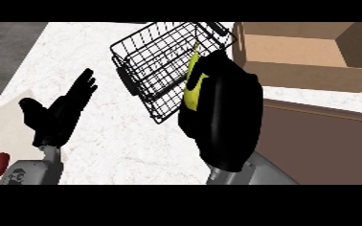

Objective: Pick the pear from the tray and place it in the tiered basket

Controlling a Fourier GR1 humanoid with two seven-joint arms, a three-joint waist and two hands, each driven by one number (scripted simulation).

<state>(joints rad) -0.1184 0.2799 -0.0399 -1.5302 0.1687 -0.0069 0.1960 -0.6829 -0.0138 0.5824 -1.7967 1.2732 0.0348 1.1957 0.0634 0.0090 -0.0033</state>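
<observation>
My right robot hand (225,112), curled round the pear (192,88), hangs by the basket (152,52); released early, it could hit wire and roll off.

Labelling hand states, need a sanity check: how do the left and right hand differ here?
Left hand is open, fingers straight; right hand is curled. Left hand holds nothing; right hand wraps the yellow-green pear. Left hand is over the counter at the view's left; right hand is by the black wire basket. Both are black, on grey forearms.
</observation>
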